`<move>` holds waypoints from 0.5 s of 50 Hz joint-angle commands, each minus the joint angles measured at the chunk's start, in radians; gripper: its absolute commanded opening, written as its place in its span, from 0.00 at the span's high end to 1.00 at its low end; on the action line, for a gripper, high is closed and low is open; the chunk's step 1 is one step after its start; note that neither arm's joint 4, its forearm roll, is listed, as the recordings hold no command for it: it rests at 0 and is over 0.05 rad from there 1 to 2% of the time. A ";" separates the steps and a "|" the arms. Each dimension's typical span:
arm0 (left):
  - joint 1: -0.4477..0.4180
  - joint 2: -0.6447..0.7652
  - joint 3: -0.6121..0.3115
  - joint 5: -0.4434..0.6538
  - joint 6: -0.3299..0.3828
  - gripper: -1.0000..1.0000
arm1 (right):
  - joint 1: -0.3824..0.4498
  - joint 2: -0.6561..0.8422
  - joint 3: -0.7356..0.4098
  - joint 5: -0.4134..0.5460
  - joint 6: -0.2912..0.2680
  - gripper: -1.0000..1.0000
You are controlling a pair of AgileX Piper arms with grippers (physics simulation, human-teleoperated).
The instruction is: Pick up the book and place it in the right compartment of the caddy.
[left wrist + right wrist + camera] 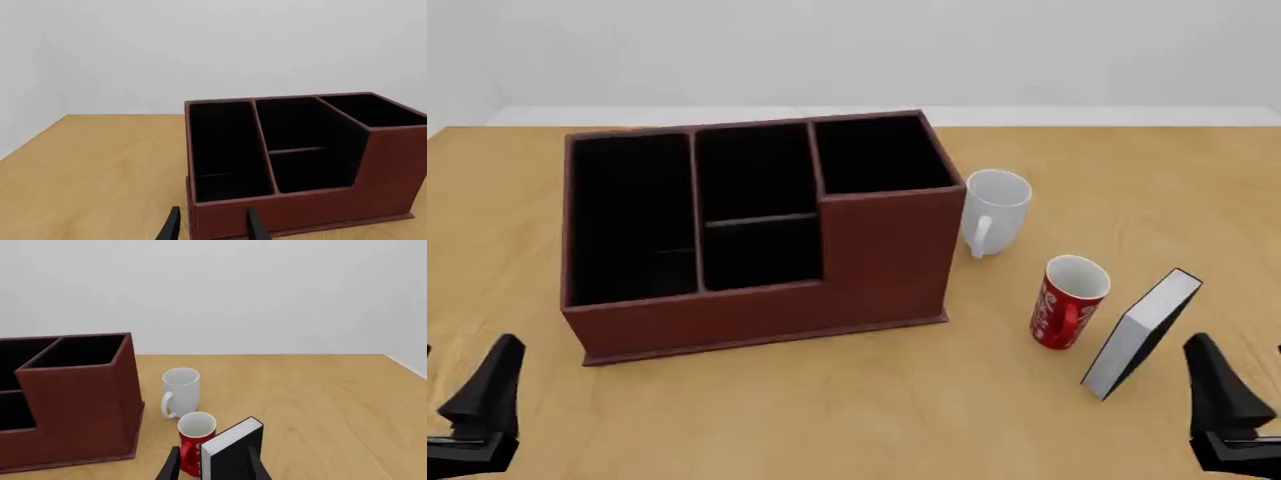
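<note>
The book, thin and black with white page edges, stands on end at the near right of the table, just right of a red mug. The reddish-brown caddy with black compartments stands centre-left; its right compartment is at the back right corner. My right gripper is open, near the table's front edge, just in front of the book and not touching it. The right wrist view shows the book ahead of the open fingers. My left gripper is open and holds nothing, in front of the caddy.
A white mug stands close to the caddy's right wall, behind the red mug. The wooden table reaches a pale wall at the back.
</note>
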 commanded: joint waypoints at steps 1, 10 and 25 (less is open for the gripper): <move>0.000 0.000 0.000 0.000 0.000 0.00 | 0.001 0.002 -0.001 0.002 0.001 0.00; 0.000 0.000 0.000 0.000 0.000 0.00 | -0.013 0.093 -0.014 -0.026 -0.026 0.00; 0.000 0.000 0.000 0.000 0.000 0.00 | -0.003 0.387 -0.177 -0.037 -0.094 0.00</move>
